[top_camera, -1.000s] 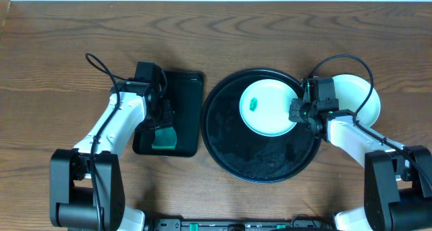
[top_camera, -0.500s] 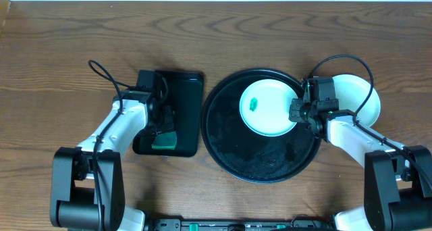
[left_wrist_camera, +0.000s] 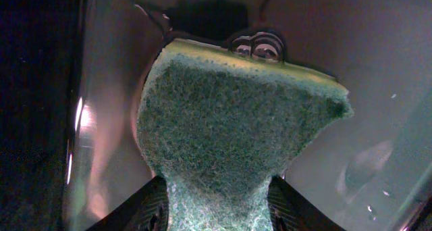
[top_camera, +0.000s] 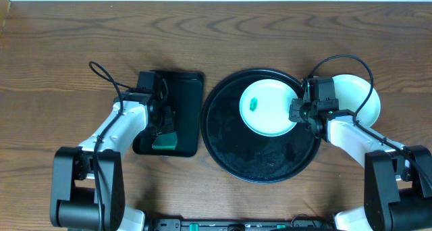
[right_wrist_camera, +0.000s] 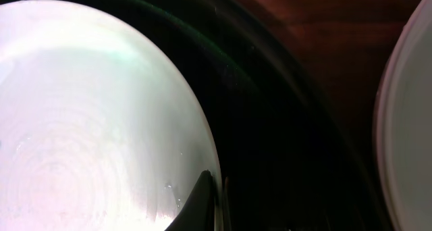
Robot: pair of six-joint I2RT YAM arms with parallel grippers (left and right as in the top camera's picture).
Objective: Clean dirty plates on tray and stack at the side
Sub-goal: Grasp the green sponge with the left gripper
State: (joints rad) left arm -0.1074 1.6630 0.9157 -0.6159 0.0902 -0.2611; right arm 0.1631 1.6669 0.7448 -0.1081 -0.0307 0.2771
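Overhead and wrist views of the worktop [top_camera: 67, 42]. The round black tray [top_camera: 263, 160] is seen right of centre in the overhead frame. One white plate [top_camera: 268, 116] lies in the tray's upper part, with a small green smear [top_camera: 254, 103] on the plate's upper left. The right claw [top_camera: 301, 113] is placed at this plate's right edge. In the right wrist view, the plate's rim [right_wrist_camera: 214, 157] is seen pinched between the fingertips [right_wrist_camera: 200, 198] at the bottom of the frame, so the claw is closed on the plate. A white plate [top_camera: 361, 96] rests on the worktop just right of the tray, partly covered by the right arm; its rim [right_wrist_camera: 405, 123] is seen at the right edge of the right wrist view. A rectangular black tray [top_camera: 187, 99] is seen left of the round tray. The left claw [top_camera: 164, 126] is lowered into this tray and is open around a green sponge [left_wrist_camera: 236, 123], which is between the two fingers [left_wrist_camera: 152, 207] at the bottom of the left wrist view.
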